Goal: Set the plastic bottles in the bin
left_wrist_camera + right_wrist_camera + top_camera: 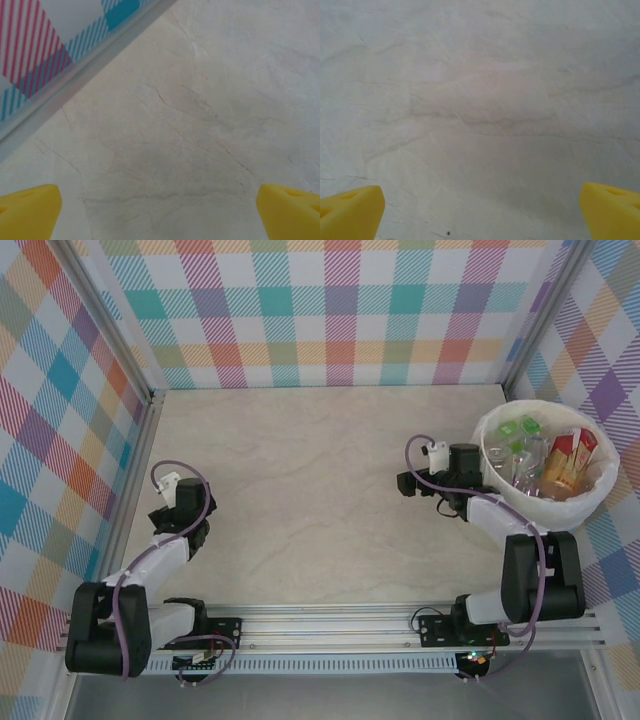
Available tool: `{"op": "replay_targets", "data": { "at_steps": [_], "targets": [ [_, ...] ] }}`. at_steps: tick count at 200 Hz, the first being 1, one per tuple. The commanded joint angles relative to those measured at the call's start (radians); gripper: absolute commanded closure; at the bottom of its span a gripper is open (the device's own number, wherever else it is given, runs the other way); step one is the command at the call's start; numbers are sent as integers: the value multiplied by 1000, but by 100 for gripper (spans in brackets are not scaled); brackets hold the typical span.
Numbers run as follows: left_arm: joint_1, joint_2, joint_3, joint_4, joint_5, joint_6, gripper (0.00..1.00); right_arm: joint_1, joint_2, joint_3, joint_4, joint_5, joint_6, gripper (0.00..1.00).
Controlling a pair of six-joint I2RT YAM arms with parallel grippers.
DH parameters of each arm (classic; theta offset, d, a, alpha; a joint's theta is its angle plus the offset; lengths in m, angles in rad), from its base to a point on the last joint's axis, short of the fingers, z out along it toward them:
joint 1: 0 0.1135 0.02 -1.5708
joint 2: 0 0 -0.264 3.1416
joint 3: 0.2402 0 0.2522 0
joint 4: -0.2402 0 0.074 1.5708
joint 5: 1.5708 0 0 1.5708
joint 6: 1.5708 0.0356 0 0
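The bin (pixel 508 498), lined with a white bag, stands at the right edge of the table (pixel 300 490), close against the plaid right wall (pixel 600 350). The plastic bottles (pixel 545 465) lie heaped inside it, clear bodies with green labels toward the far-left side and orange-red labels toward the right. The top view supplies this layout. It also shows the right arm (pixel 495 520) bent in front of the bin, wrist just beside its left rim and turned away from it toward the table's middle. The left arm (pixel 150 565) is folded near the left wall, well apart from the bin.

The wrist views supply the jaw detail. The right gripper (pixel 481 212) stands wide open, one yellow fingertip (pixel 350 212) in each lower corner and pale marbled tabletop between them. It holds nothing. The left gripper (pixel 160 212) is equally spread and unloaded, its yellow fingertips (pixel 30 212) over the same surface. Beyond it, a metal rail (pixel 85 75) runs diagonally along the base of the plaid wall panel.
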Motion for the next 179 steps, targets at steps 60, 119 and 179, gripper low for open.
{"op": "replay_targets", "data": {
  "at_steps": [60,119,179],
  "targets": [
    [13,367,-62,796,422,276,0,-43,67,-103,354,-36,4,0],
    [-49,399,-28,753,227,271,0,-81,74,-258,692,-15,66,0],
    [-49,396,-29,752,232,270,0,-89,137,-266,759,102,123,0]
  ]
}}
